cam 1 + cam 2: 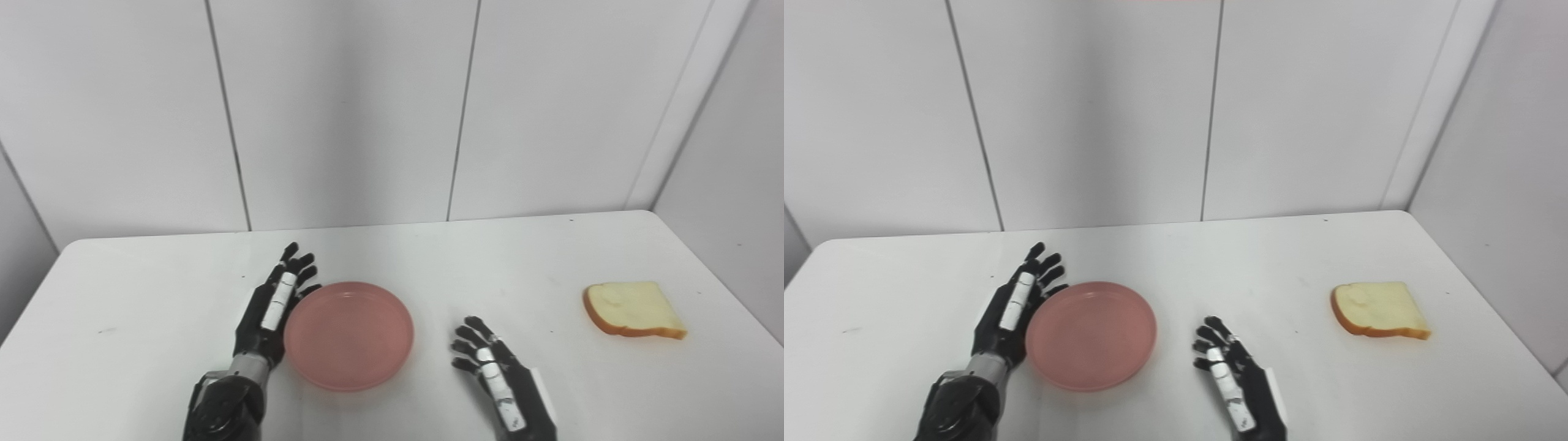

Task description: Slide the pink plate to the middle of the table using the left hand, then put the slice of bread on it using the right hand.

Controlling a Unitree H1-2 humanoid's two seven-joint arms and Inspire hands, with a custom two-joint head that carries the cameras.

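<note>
The table (429,257) is a broad white slab with rounded corners and a smooth, faintly scuffed matt top, set into a corner of plain white panelled walls (343,110) with thin dark seams.

The plate (348,334) comes next in size: a round, shallow pink dish with a low raised rim, slightly glossy and probably plastic. It sits a little left of the table's centre line, towards the near edge. Judging by that position, the slide looks either nearly finished or already done; a small push to the right might still be wanted.

The left hand (272,306), black with white plates on the fingers, stands on edge just beside the plate's left rim. Its fingers are straight and spread apart, grasping nothing, its palm side turned to the plate like a paddle. Whether it actually touches the rim cannot be told.

The right hand (493,367) hovers low over the table to the right of the plate and clear of it, with fingers spread and loosely curled and nothing in them. It appears to be waiting.

The bread (634,309) lies flat well off to the right, near the table's right edge, far from both plate and right hand. It is a squarish slice, pale and soft-looking on top with a brown crust. The second half of the task is not yet started: the slice must be reached, lifted and set on the plate.
</note>
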